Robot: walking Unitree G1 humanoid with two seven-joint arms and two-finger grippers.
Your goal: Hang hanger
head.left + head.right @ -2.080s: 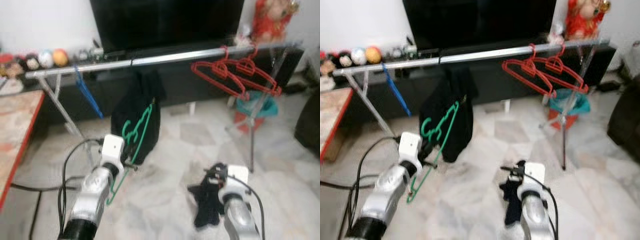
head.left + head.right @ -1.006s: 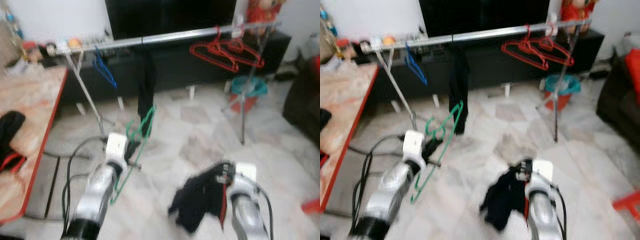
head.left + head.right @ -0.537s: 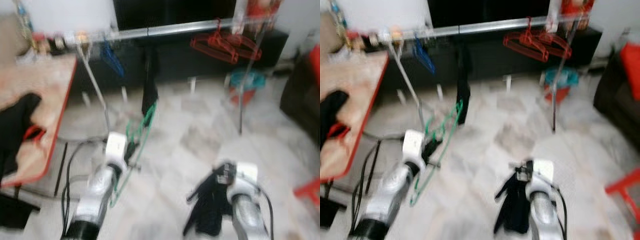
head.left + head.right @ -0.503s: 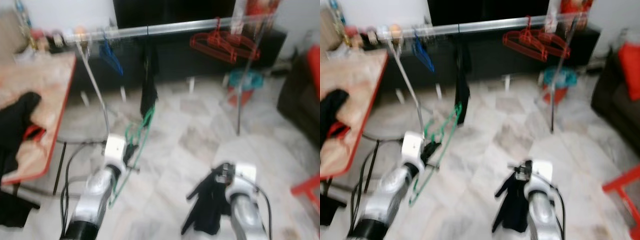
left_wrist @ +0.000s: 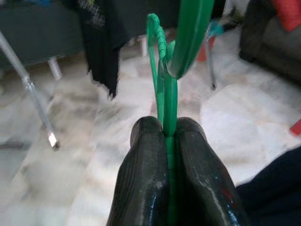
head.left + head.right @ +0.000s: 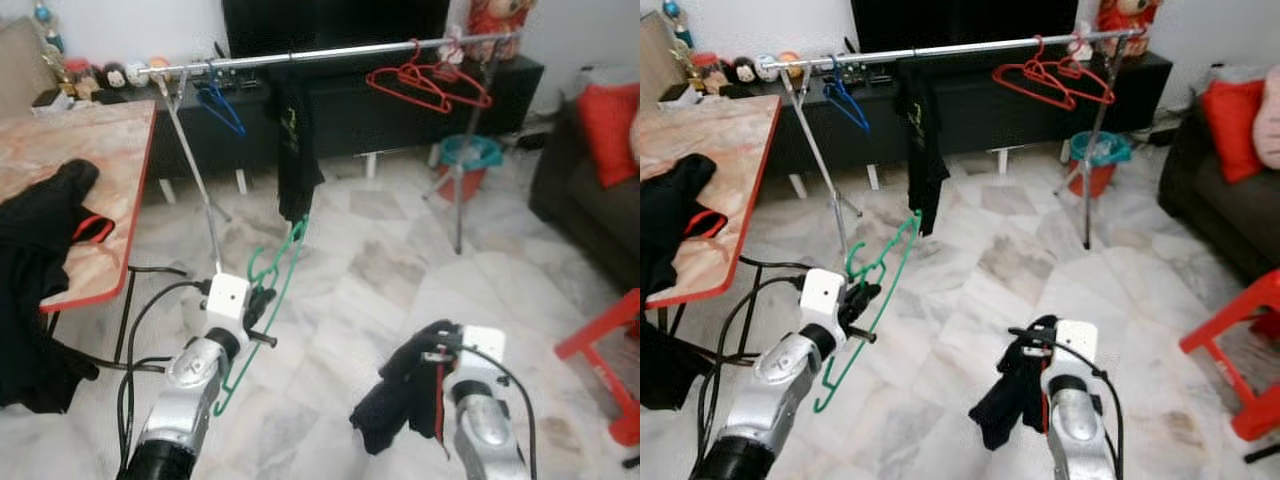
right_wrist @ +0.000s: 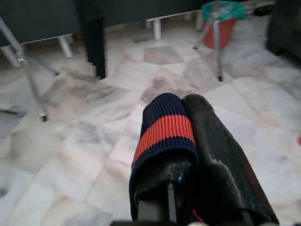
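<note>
Two glossy black fingers (image 5: 188,179) of the left gripper (image 5: 167,136) pinch a thin green wire hanger (image 6: 268,300), its hook curling up just beyond them. Farther ahead stands a shiny metal clothes rail (image 6: 330,52) with a dark garment (image 6: 296,140) and red hangers (image 6: 425,80). The right gripper (image 7: 188,141) clamps a ribbed navy cloth with a red band (image 7: 164,134), which hides one finger.

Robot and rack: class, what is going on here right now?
The left pincer is shut on a green hanger, held low above the floor. The right pincer grips a dark garment with a red stripe. The rail, holding red hangers, a blue hanger and a black garment, stands ahead; the green hanger is not hung yet.
</note>
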